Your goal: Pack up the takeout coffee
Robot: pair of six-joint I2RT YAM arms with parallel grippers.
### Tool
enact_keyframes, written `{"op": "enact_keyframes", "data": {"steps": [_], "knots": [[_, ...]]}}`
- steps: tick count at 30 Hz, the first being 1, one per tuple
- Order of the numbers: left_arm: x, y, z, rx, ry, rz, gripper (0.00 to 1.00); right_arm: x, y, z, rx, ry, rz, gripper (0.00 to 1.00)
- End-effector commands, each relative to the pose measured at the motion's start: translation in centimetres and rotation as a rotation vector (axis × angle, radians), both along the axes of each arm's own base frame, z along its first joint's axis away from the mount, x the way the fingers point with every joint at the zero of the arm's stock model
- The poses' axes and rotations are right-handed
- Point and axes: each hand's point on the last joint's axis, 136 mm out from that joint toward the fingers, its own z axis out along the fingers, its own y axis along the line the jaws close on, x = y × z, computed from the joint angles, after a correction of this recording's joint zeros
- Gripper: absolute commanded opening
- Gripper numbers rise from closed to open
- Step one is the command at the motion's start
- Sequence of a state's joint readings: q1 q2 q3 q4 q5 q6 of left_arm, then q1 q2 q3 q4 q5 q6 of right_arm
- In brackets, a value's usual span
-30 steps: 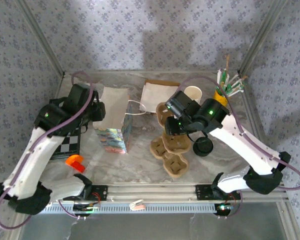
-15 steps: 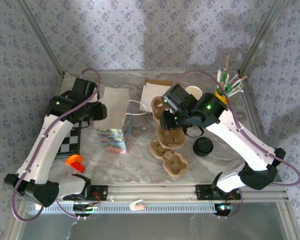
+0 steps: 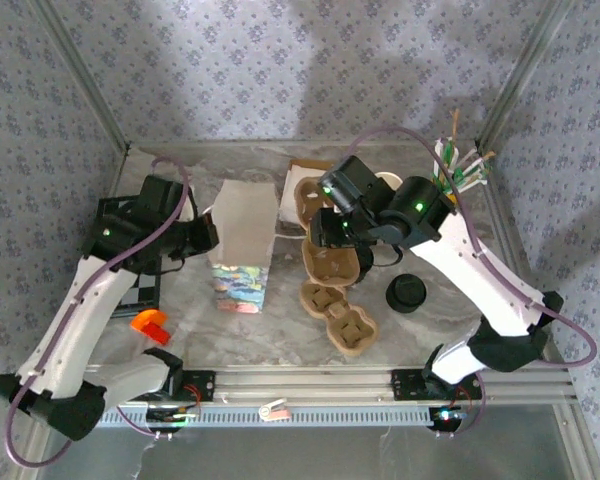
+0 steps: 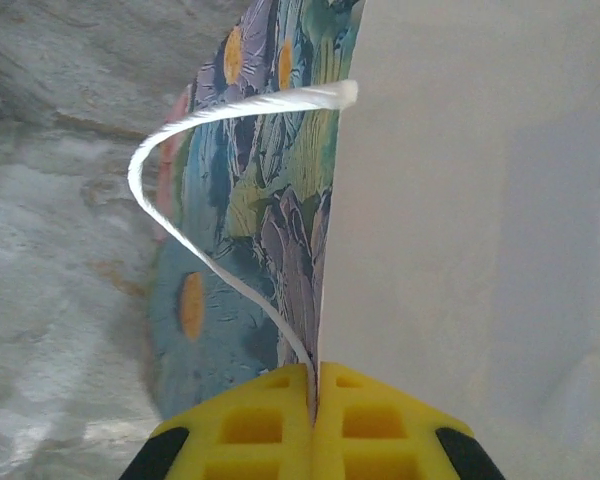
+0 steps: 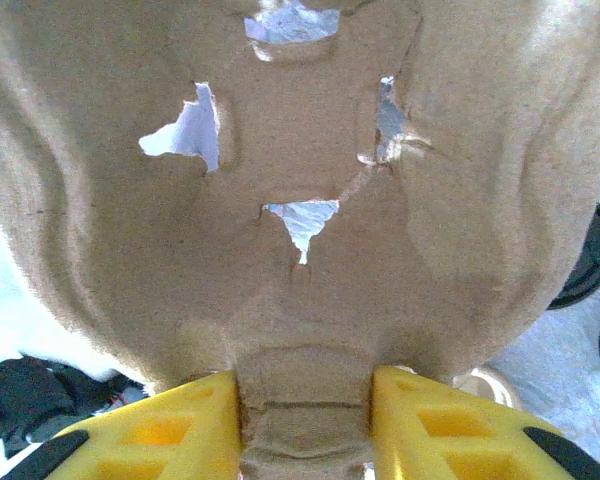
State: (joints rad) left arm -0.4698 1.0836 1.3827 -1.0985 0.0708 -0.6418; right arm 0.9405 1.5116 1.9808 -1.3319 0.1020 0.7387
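Since a second ago the left hand (image 3: 202,237) has pinched shut on the paper bag (image 3: 245,235), now upright, and the right hand (image 3: 332,228) has raised the cup tray (image 3: 335,265). The takeout coffee (image 3: 407,293) stands on the counter (image 3: 280,330) right of the tray, long axis vertical, lid up.

From the left wrist, the left hand (image 4: 315,400) is closed on the bag's (image 4: 460,200) cord handle.

From the right wrist, the right hand (image 5: 305,410), partly open, clamps the tray's (image 5: 300,200) narrow middle.

Soft, even light; dim shadows on the wall (image 3: 325,70) beyond right claw (image 3: 325,243). Bag (image 4: 480,200) ahead of left claw (image 4: 315,392) looks soft; tray (image 5: 300,250) holes glare white.
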Motion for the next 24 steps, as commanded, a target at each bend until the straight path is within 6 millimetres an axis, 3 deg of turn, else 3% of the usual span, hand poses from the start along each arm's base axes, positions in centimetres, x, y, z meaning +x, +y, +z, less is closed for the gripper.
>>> {"op": "enact_keyframes", "data": {"steps": [1,11,15,21,24], "knots": [[-0.1,-0.7,0.7,-0.073,-0.017,0.077,0.00,-0.2,0.1,1.2,0.007,-0.012,-0.018,0.37],[-0.6,-3.1,1.0,-0.145,-0.050,0.151,0.00,0.0,3.2,3.5,0.062,-0.043,0.010,0.37],[-1.0,-3.2,0.8,-0.173,-0.049,0.185,0.00,0.4,4.4,3.4,0.064,-0.037,0.012,0.37],[-1.4,-2.6,0.1,-0.152,-0.045,0.210,0.12,1.4,6.7,3.2,0.082,-0.054,0.007,0.37],[-1.6,-2.1,0.6,-0.129,-0.066,0.195,0.23,1.7,8.1,2.9,0.091,-0.054,0.009,0.37]]}}
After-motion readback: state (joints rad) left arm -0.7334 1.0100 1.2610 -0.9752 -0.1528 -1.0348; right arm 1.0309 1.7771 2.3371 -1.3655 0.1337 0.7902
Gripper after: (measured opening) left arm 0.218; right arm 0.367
